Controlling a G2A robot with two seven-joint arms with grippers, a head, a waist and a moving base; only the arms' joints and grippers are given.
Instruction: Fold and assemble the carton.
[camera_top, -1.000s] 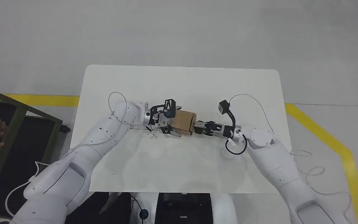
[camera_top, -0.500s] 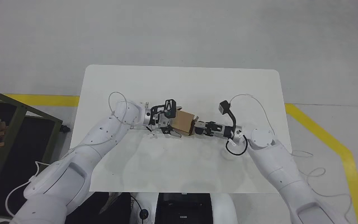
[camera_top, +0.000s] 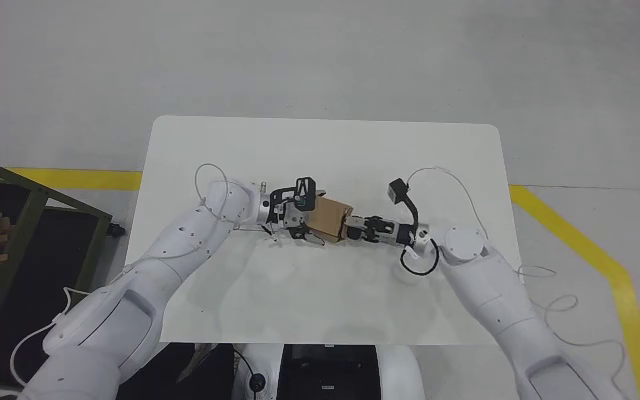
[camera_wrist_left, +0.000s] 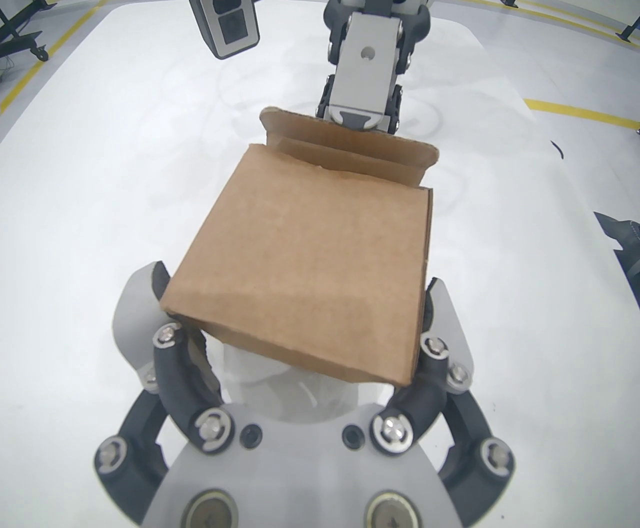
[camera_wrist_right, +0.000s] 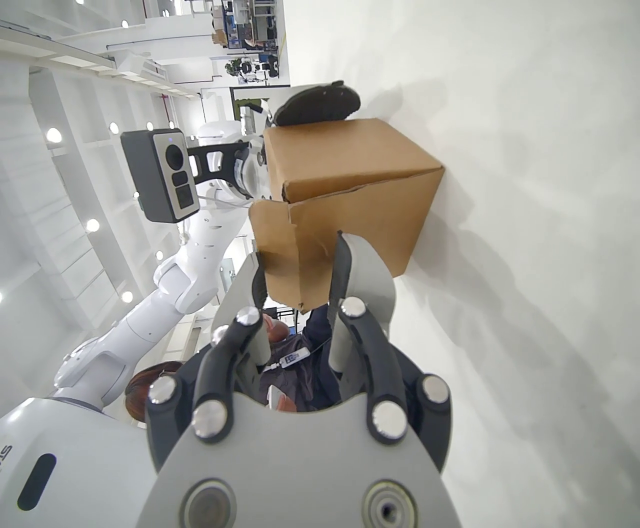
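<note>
A brown cardboard carton (camera_top: 330, 214) lies on its side in the middle of the white table (camera_top: 400, 150). My left gripper (camera_top: 299, 224) is wide open around one end of it, a finger on each side wall (camera_wrist_left: 295, 282). The carton (camera_wrist_left: 310, 260) has a flap (camera_wrist_left: 350, 145) standing up at its far end. My right gripper (camera_top: 353, 230) is at that end, and its upper finger (camera_wrist_left: 357, 117) sits just behind the flap's edge. In the right wrist view the carton (camera_wrist_right: 350, 165) fills the middle, and my right gripper (camera_wrist_right: 300, 265) is narrowly open around the flap (camera_wrist_right: 277, 250).
Bare tabletop lies on all sides of the carton, most of it toward the near edge. A dark cart (camera_top: 35, 225) stands off the table's left side. Thin cables (camera_top: 205, 175) loop from both wrists.
My right gripper has opened a little wider. My left gripper stays wide open in the same spot.
</note>
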